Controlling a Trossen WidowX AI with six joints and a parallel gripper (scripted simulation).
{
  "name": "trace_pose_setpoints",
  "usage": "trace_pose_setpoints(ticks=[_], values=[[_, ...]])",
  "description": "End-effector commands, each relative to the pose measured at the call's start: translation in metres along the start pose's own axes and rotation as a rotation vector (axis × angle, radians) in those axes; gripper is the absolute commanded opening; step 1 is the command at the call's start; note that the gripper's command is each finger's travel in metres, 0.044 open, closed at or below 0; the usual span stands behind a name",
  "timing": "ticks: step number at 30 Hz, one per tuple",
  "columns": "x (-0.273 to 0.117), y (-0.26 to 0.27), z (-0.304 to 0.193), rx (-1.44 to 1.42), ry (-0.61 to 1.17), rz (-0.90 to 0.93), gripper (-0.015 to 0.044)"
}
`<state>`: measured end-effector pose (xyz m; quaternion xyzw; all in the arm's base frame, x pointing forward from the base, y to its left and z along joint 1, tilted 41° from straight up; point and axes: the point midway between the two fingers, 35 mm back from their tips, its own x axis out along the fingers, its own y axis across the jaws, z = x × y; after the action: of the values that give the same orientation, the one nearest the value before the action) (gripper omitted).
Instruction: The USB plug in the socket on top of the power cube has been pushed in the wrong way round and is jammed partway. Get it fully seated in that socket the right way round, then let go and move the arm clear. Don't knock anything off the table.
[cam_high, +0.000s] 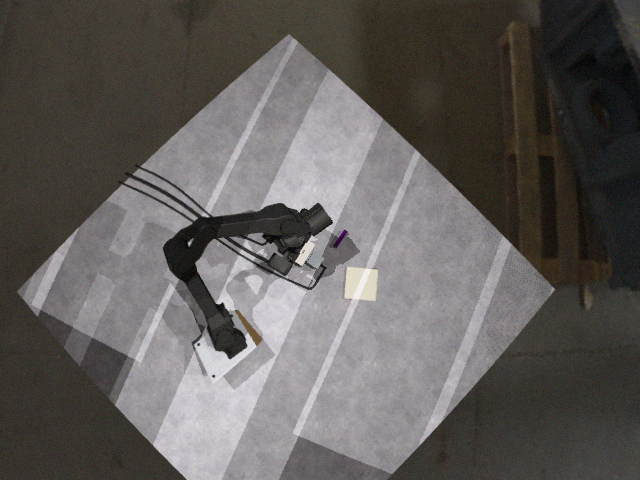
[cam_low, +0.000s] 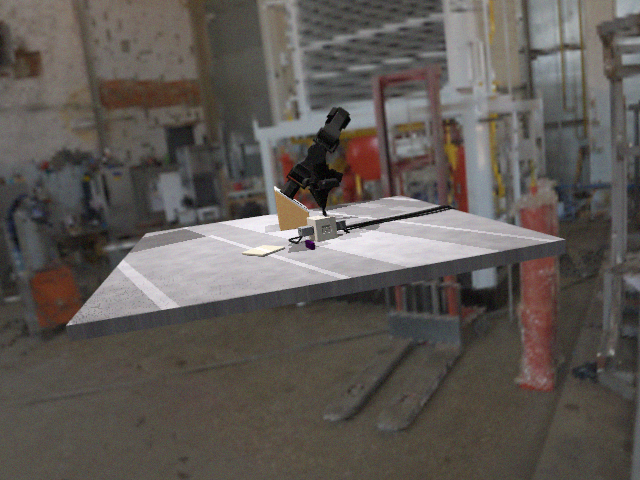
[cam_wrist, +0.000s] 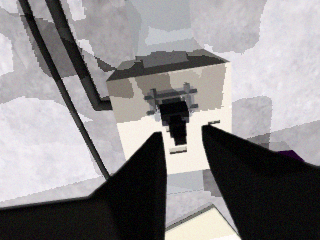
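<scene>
The cream power cube (cam_high: 305, 253) (cam_low: 317, 222) (cam_wrist: 140, 145) stands on the table (cam_high: 206, 413) under the wrist. In the wrist view a small black plug (cam_wrist: 174, 109) stands in the socket on its top face, inside a grey outline. Its way round and depth cannot be made out. My gripper (cam_low: 325, 212) (cam_wrist: 182, 136) is partly open, its fingertips over the cube's top on either side of the plug's lower part, with a gap showing on both sides. In the top view the arm hides the fingertips.
A purple block (cam_high: 340, 238) (cam_low: 309, 244) (cam_wrist: 290, 155) lies beside the cube. A flat cream square (cam_high: 361, 283) (cam_low: 263, 250) (cam_wrist: 207, 225) lies further off. Black cables (cam_high: 170, 193) (cam_low: 398, 217) run past the cube. A brown panel (cam_high: 249, 328) (cam_low: 290, 211) stands by the arm's base.
</scene>
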<state>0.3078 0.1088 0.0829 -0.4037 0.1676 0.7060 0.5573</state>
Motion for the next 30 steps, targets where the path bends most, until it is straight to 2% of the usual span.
trace_pose_setpoints(ticks=[1, 3, 30], values=[[-0.0002, 0.0000, 0.0000, 0.000, 0.000, 0.000, 0.0013], [-0.0002, 0.0000, 0.0000, 0.000, 0.000, 0.000, 0.0000], [-0.0069, 0.0002, -0.0001, 0.001, 0.001, 0.001, 0.0000]])
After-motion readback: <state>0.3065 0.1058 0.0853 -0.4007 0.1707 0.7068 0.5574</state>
